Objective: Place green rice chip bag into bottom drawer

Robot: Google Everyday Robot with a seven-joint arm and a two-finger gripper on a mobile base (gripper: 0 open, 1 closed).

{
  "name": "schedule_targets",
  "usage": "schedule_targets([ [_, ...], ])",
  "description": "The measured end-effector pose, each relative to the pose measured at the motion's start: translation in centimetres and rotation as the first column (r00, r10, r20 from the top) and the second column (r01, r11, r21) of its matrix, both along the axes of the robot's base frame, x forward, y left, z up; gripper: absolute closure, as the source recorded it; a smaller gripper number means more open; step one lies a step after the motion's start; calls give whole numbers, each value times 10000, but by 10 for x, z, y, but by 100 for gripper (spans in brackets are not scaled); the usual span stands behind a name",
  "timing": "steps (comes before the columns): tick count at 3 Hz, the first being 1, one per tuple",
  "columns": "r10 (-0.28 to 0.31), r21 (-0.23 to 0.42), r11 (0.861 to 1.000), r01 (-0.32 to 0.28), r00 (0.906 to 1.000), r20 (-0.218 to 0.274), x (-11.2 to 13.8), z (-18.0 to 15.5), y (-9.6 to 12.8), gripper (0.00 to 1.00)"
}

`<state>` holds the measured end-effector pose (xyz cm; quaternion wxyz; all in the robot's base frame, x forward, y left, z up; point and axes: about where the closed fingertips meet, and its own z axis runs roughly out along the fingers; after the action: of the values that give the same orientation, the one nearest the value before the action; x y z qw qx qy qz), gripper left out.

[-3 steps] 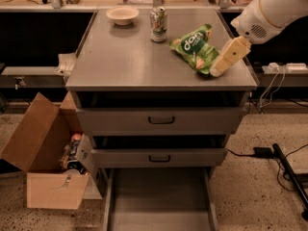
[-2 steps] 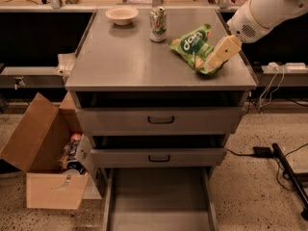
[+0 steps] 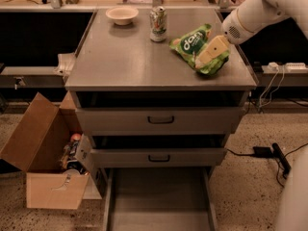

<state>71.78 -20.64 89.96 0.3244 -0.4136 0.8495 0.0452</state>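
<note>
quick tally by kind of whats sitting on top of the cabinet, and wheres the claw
bowl: 1
drink can: 1
green rice chip bag: 1
total: 3
The claw is above the right part of the bag.

One table [image 3: 125, 64] carries one green rice chip bag [image 3: 191, 45], one drink can [image 3: 158, 24] and one bowl [image 3: 121, 15], with one gripper [image 3: 203, 60] upper right above the bag, two upper drawers [image 3: 161, 121], one bottom drawer [image 3: 159, 201], one cardboard box [image 3: 36, 143] lower left.
</note>
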Motion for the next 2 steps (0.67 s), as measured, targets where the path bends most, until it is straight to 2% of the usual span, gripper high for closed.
schedule_targets([
  [1,-286,214,9993,300,9977,-609,19,-19,17,2],
  [2,-447,269,9985,473,9948,-921,26,-28,26,25],
])
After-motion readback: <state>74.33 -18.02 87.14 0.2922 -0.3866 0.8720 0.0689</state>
